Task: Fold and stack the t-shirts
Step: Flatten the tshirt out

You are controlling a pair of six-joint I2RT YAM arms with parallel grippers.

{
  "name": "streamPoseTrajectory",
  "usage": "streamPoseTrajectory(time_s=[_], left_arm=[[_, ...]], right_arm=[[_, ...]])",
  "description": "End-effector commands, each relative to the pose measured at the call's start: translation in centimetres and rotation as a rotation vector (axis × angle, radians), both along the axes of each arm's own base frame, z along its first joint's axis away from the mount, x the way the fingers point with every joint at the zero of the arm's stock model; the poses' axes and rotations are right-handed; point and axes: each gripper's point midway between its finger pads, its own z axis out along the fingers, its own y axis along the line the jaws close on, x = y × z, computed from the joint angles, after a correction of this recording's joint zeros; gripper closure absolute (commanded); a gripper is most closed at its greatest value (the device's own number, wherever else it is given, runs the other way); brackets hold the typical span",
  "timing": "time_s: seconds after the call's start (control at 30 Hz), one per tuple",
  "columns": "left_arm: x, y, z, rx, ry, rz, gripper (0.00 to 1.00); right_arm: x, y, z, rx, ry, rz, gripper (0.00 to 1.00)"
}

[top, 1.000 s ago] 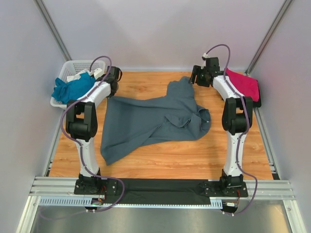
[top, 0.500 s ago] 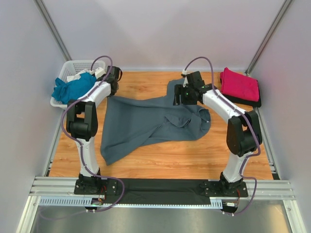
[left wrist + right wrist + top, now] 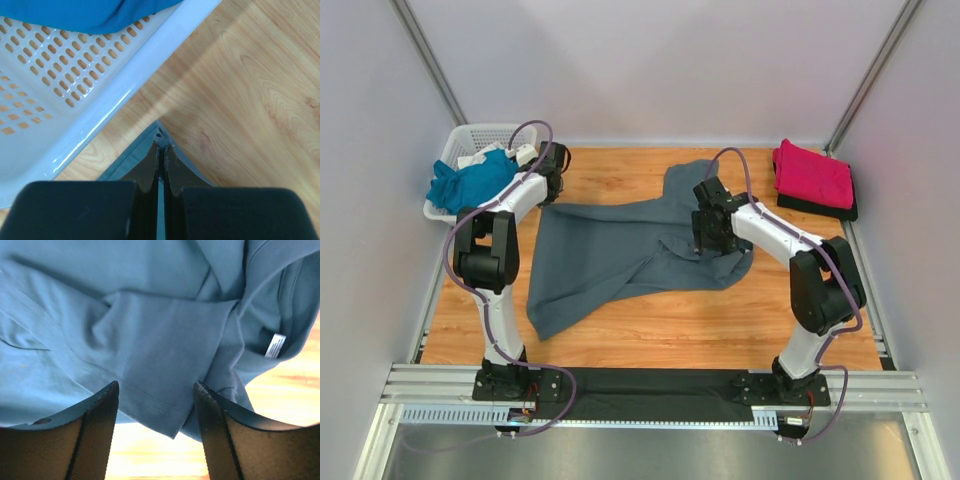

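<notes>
The grey t-shirt (image 3: 620, 255) lies spread but rumpled in the middle of the wooden table (image 3: 720, 320). Its long axis runs slantwise. One corner of the body points toward the near left, and the bunched neck end lies to the right and a little farther back. One flap of the cloth juts away toward the far side from the right half.

The right gripper (image 3: 708, 232) hangs over the neck end of the grey t-shirt with its jaws standing apart and nothing between them. In the right wrist view the gripper (image 3: 155, 387) looks down on a sleeve (image 3: 165, 355) folded over the body, its stitched hem just below the fingers (image 3: 97, 430). A white label (image 3: 275, 345) shows inside the neck opening to the right.

At the far left corner of the grey t-shirt, the left gripper (image 3: 552, 170) is closed on the cloth. In the left wrist view the gripper (image 3: 160, 146) has its fingertips pressed together on a point of the grey fabric (image 3: 130, 162).

Just left of that corner stands the white lattice basket (image 3: 470, 135), whose wall (image 3: 100, 125) is close beside the pinched cloth. The teal t-shirt (image 3: 465, 182) is heaped in the basket and spills over its left rim.

Well to the far right of the grey t-shirt, the pink t-shirt (image 3: 815, 172) lies folded on top of a dark folded piece (image 3: 820, 208).
</notes>
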Motion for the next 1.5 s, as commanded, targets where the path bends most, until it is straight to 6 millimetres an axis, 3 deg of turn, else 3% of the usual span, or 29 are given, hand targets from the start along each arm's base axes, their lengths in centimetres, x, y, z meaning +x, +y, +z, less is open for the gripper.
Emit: streamPoseTrajectory(time_s=[0.0,0.1,0.2,0.23,0.3,0.4,0.5,0.63,0.87,0.97,1.0,1.07,1.1,1.13,1.3,1.4,1.47], left_arm=[[0.5,0.3,3.0,0.001,-0.074,-0.008,1.0],[0.6,0.2,2.9,-0.001,-0.07,-0.015,1.0],[0.6,0.3,3.1,0.006,-0.072,-0.019,1.0],[0.6,0.4,3.1,0.01,-0.072,-0.018,1.0],[0.6,0.4,3.2,0.016,-0.071,-0.02,1.0],[0.7,0.5,3.5,0.02,-0.078,-0.021,1.0],[0.7,0.5,3.4,0.022,-0.075,-0.023,1.0],[0.6,0.7,3.5,0.03,-0.074,-0.022,1.0],[1.3,0.7,4.3,0.05,-0.082,-0.048,1.0],[1.4,0.6,4.3,0.046,-0.084,-0.052,1.0],[1.4,0.6,4.3,0.044,-0.086,-0.052,1.0],[1.3,0.5,4.2,0.041,-0.083,-0.053,1.0],[1.3,0.4,4.1,0.037,-0.083,-0.056,1.0],[1.3,0.4,4.1,0.035,-0.082,-0.057,1.0],[1.1,0.2,3.9,0.023,-0.082,-0.069,1.0],[1.1,0.0,4.0,0.014,-0.09,-0.078,1.0],[1.2,-0.2,3.9,0.005,-0.09,-0.087,1.0]], right_arm=[[-0.9,-0.1,0.2,-0.018,-0.008,-0.032,0.38],[-1.3,-0.2,-0.7,-0.063,0.002,-0.032,0.46],[-1.2,-0.5,-0.3,-0.086,-0.01,-0.049,0.7],[-1.3,-0.7,-0.1,-0.093,-0.011,-0.056,0.85],[-1.2,-1.1,1.4,-0.094,-0.051,-0.072,1.0],[-2.2,-1.3,3.0,-0.075,-0.059,-0.049,1.0],[-4.8,-1.3,4.6,-0.009,-0.036,-0.031,1.0],[-10.3,-2.4,5.7,0.053,0.066,-0.087,1.0],[-19.2,-4.2,4.9,0.116,0.252,-0.224,0.99],[-20.8,-3.8,5.1,0.178,0.276,-0.249,0.69],[-20.8,-3.9,5.9,0.186,0.254,-0.245,0.52],[-19.3,-4.8,7.3,0.142,0.174,-0.263,0.36],[-17.6,-4.3,9.0,0.155,0.122,-0.26,0.28],[-16.3,-4.3,10.1,0.148,0.069,-0.257,0.26],[-7.8,-2.6,13.4,0.16,-0.137,-0.249,0.23],[-1.3,-3.0,14.3,0.179,-0.26,-0.329,0.26],[2.7,-4.4,14.1,0.222,-0.309,-0.402,0.29]])
